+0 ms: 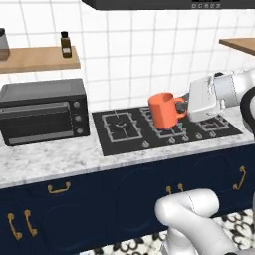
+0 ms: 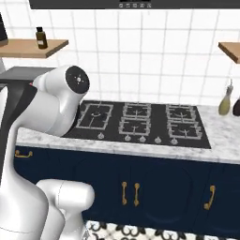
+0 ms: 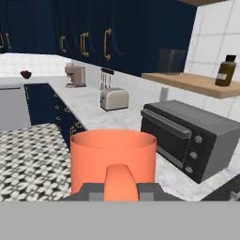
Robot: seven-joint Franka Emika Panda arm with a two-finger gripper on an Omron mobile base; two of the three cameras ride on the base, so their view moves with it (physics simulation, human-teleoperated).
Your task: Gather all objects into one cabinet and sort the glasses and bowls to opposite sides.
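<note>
Marble counter (image 1: 55, 159) runs in front of you, with dark navy drawers below it and white tiles behind; this is the ground in front of which you are carrying. Nearest to you, the gripper (image 1: 183, 108) is closed on the handle of the orange mug (image 1: 163, 109), and in the hand view this handle (image 3: 120, 180) comes straight toward the camera between the two fingertips. You hold it by the handle, I think, because the body of the mug is too wide for a sure pinch, and this way the mug stays upright with its mouth up.

Behind the mug is the black stove (image 1: 164, 129). The mug hangs in front of its burners and does not touch them, so it is in transport and not set down.

To the left on the counter stands the black oven (image 1: 44, 110), well apart from the mug. Above it a wooden shelf (image 1: 40, 59) carries a small brown bottle (image 1: 65, 44); this shelf is not the goal.

Farther away, the hand view looks past a toaster (image 3: 114, 98) to the navy wall cupboards (image 3: 93, 33) with brass handles. The mug most likely belongs there, so the step in hand appears to be the carrying toward a cabinet. Whether a door is open, I cannot tell.
</note>
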